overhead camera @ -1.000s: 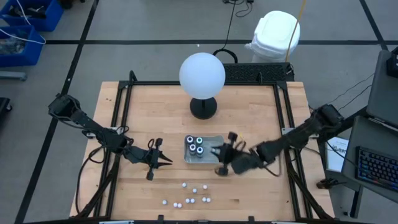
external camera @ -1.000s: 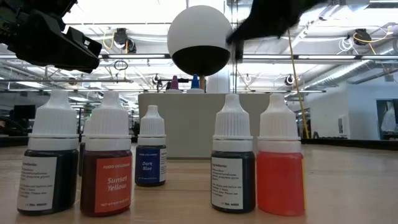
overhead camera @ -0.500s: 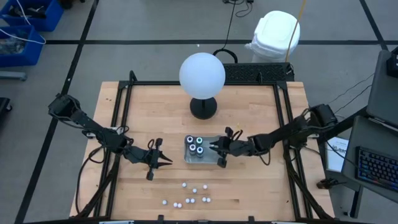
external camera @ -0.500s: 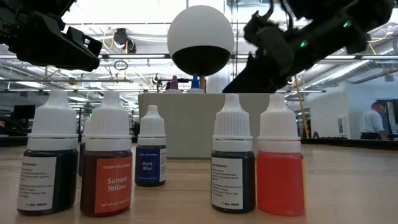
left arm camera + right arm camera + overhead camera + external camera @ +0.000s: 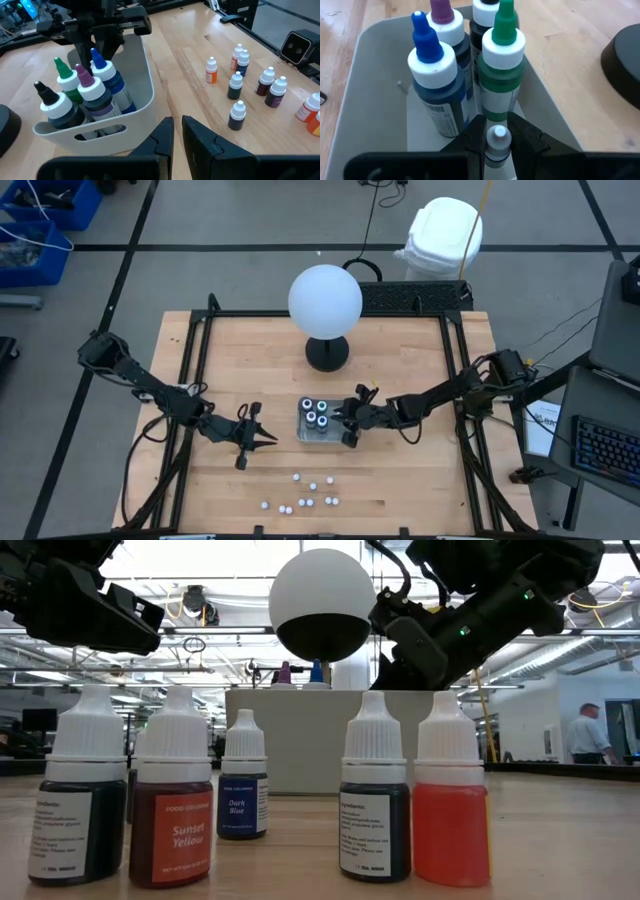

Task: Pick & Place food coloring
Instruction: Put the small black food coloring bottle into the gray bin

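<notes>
Left gripper point(image 5: 268, 438) at tray's 9 o'clock, fingers pressed nearly together, holding nothing. Loose food coloring bottles point(image 5: 305, 492) stand at tray's 6 o'clock. Grey tray point(image 5: 303, 434) holds four bigger bottles point(image 5: 317, 413). Right gripper point(image 5: 497, 145) over tray, pinching a small white-capped bottle point(image 5: 497, 140).

Only 2 labels are actually readable, both in the low view: the red-brown bottle point(image 5: 172, 802) says "FOOD COLORING" in small print with "Sunset Yellow" below it, and the little blue bottle point(image 5: 243, 789) behind it says "Dark Blue" under a tiny line that looks like the same heading. The white labels on the 2 dark bottles are too small to make out.
</notes>
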